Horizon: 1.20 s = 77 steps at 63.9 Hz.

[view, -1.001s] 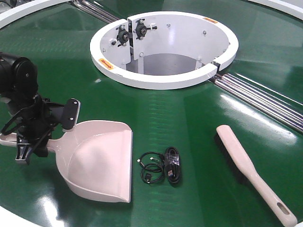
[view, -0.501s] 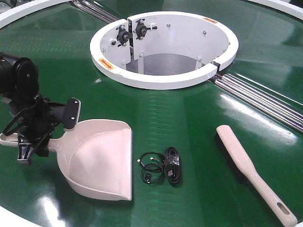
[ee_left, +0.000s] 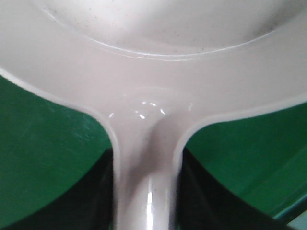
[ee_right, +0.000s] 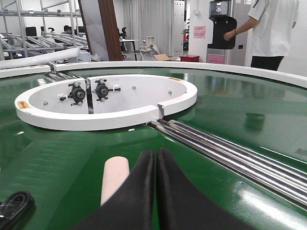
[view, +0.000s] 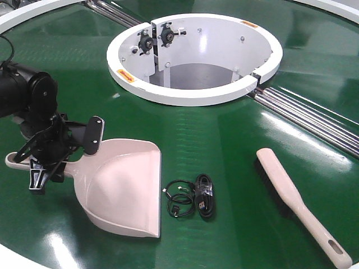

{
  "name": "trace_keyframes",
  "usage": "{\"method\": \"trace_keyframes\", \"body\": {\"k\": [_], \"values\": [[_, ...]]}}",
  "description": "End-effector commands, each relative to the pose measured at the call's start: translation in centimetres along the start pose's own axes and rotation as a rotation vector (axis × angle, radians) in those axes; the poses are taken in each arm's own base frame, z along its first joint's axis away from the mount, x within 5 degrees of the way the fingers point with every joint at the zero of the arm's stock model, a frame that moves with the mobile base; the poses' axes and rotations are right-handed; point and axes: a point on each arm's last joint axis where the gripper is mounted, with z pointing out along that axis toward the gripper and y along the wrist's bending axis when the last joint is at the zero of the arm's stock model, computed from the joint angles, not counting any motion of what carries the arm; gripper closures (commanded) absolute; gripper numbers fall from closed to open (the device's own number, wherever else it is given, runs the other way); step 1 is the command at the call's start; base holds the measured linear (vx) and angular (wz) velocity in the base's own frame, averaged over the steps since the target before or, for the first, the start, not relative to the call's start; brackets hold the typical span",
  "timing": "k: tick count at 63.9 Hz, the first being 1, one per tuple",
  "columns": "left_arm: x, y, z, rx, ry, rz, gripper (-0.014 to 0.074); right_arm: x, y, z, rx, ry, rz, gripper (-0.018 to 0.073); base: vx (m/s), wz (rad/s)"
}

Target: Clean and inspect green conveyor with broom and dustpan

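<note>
Gripping the handle of the dustpan [view: 120,190], the left gripper [view: 64,158] is closed on it. Its black fingers [ee_left: 96,201] are pressed against both sides of the handle, just behind the point where it widens into the pan. The pale pinkish-beige pan is seen near the front-left edge of the green conveyor [view: 224,140], with its wide mouth turned to the right. Whether it rests on the belt or is held slightly off it cannot be told. A small coiled black cable [view: 193,202] is laid just beside the mouth, near the front edge.

The right gripper [ee_right: 154,191] is shown with its fingers shut flat together and nothing between them. The broom [view: 286,190] is laid untouched near the front-right edge, with its bristles on the belt and its slotted handle end pointed at the front-right corner. A white ring hub [view: 196,95] is set toward the far edge, and steel rollers [view: 303,115] run from it to the right edge.
</note>
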Motion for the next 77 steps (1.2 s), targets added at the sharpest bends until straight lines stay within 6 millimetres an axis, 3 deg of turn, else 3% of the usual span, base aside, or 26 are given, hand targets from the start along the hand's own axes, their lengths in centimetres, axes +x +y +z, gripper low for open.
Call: {"method": "trace_keyframes", "body": {"k": [1,18,77], "values": [[-0.2,0.0,-2.6,-0.092,-0.029,-0.019,0.0594,-0.1,0.0,-0.1,0.005,-0.076,-0.003,0.0569,0.0,0.0],[-1.2,0.0,-2.8,-0.14,0.002,0.003,0.0594,-0.1,0.0,-0.1,0.005,-0.076,-0.003,0.0569,0.0,0.0],[-1.1,-0.1,-2.6,-0.11,0.013,0.002,0.0594,-0.1,0.0,-0.1,0.005,-0.076,-0.003,0.0569,0.0,0.0]]}}
